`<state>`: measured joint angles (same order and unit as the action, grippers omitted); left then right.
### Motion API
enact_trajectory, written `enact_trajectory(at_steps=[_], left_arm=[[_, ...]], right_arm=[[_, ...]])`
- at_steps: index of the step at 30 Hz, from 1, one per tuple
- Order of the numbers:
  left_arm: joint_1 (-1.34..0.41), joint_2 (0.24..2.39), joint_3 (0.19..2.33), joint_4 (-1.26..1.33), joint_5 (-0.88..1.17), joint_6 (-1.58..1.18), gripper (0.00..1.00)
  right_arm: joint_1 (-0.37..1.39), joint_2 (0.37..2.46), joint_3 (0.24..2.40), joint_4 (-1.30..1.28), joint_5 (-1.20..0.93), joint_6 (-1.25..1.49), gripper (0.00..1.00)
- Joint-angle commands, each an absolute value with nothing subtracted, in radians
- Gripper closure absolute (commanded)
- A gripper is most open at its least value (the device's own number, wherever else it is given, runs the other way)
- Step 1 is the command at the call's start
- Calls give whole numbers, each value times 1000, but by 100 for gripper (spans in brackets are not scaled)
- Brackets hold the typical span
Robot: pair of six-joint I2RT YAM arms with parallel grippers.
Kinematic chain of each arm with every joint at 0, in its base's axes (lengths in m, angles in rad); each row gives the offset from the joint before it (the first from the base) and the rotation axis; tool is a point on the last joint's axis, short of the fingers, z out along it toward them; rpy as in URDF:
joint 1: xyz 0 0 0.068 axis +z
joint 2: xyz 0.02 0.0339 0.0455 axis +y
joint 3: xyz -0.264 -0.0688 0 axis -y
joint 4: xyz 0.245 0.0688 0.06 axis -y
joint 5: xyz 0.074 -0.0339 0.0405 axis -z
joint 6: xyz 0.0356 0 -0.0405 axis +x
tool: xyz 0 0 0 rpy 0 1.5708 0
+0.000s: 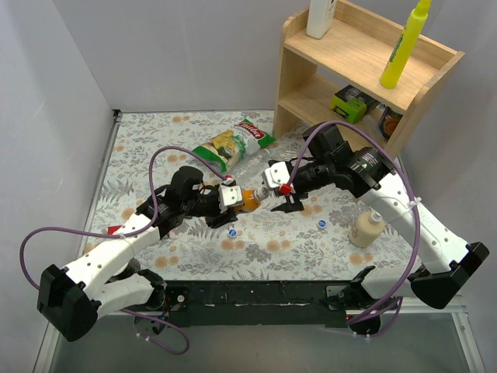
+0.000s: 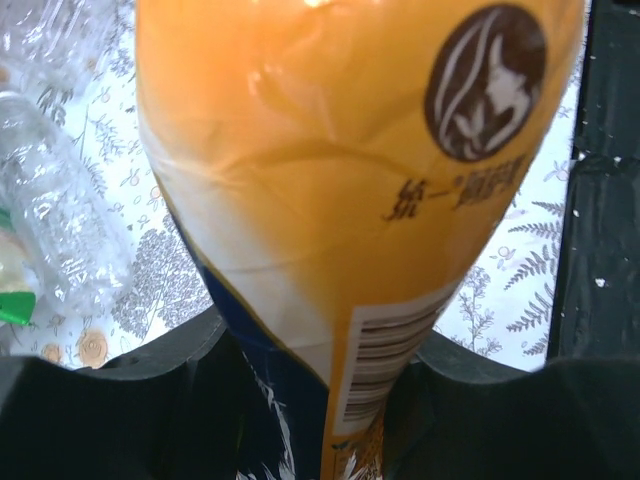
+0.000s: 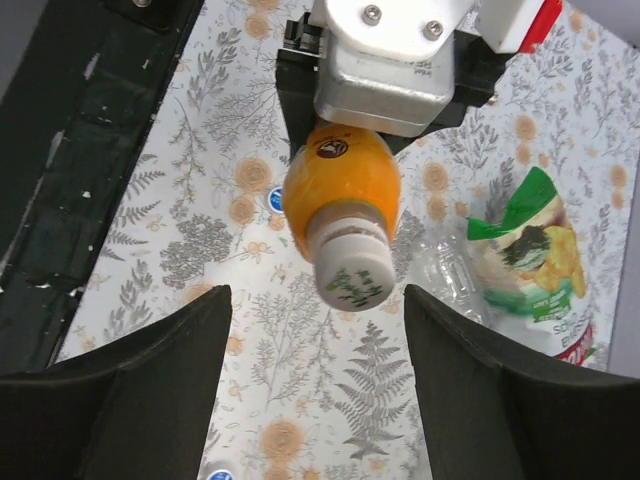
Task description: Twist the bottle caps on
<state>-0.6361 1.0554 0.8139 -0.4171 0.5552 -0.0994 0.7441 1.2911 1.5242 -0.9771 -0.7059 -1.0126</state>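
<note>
My left gripper (image 1: 233, 198) is shut on the small bottle of orange liquid (image 1: 249, 200), holding it on its side above the table. In the left wrist view the bottle (image 2: 340, 180) fills the frame, clamped between the jaws of that gripper (image 2: 320, 400). A whitish-green cap (image 3: 352, 272) sits on the bottle's neck, facing my right gripper (image 3: 317, 296). Its jaws stand open to either side of the cap, not touching it. Two blue caps (image 1: 233, 231) (image 1: 321, 224) lie on the table. A clear bottle (image 1: 252, 163) lies behind the grippers.
A cream pump bottle (image 1: 365, 229) stands at the right. One snack bag lies behind the clear bottle. A wooden shelf (image 1: 311, 85) at the back right carries a yellow bottle (image 1: 404, 47) and a white one (image 1: 320, 17).
</note>
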Motion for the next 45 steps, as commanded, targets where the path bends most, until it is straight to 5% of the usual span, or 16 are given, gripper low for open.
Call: enact_trajectory(at_steps=[1, 19, 24, 28, 35, 41, 45], left_arm=[[-635, 1045, 864, -457, 638, -40, 100], [-635, 1034, 854, -446, 617, -48, 100], [-635, 1035, 856, -427, 612, -49, 100], [-635, 1026, 848, -402, 597, -54, 100], [-638, 988, 810, -210, 428, -135, 100], [-660, 989, 767, -25, 160, -124, 100], [-670, 1009, 756, 23, 48, -130, 100]], right_arm=[[773, 1304, 1549, -896, -678, -1091, 26], [810, 1327, 1609, -977, -699, -1157, 48], [821, 1356, 1624, -1029, -695, -1172, 59], [822, 1400, 1649, -1061, -687, -1141, 79], [813, 1532, 1745, -1002, -677, -688, 99], [689, 1741, 1852, -1014, -800, -104, 99], [672, 1790, 1856, -1003, -833, -69, 99]])
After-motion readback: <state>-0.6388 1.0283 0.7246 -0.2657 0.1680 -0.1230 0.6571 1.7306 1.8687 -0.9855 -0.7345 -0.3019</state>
